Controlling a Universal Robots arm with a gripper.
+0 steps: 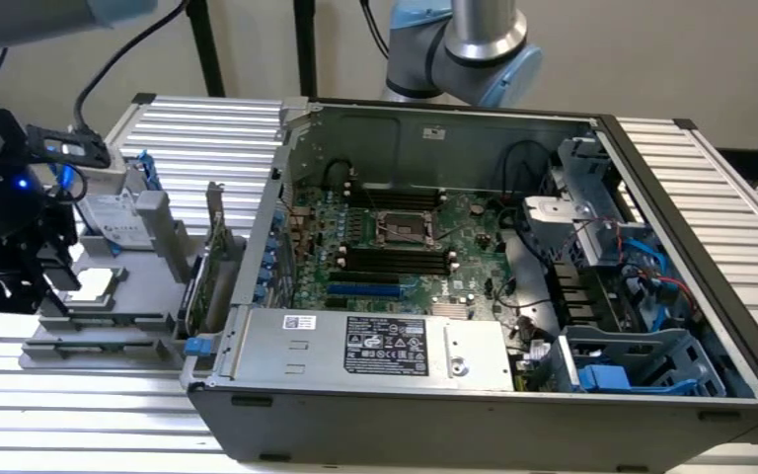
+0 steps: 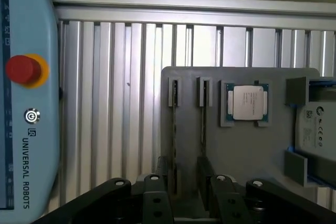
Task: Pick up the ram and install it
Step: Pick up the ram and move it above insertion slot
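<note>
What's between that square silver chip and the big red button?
In the wrist view, two narrow slots in the grey tray, each holding a thin dark stick on edge, then bare ribbed metal table.

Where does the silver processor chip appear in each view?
Exterior view: processor chip on the grey tray, far on the exterior view's left, outside the computer case.
Wrist view: processor chip on the grey tray, between the narrow slots and the hard drive.
Shared landmark: the hard drive.

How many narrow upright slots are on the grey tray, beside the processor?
2. The first slot is right beside the processor; the second slot is further from it. The claw covers their other ends.
</note>
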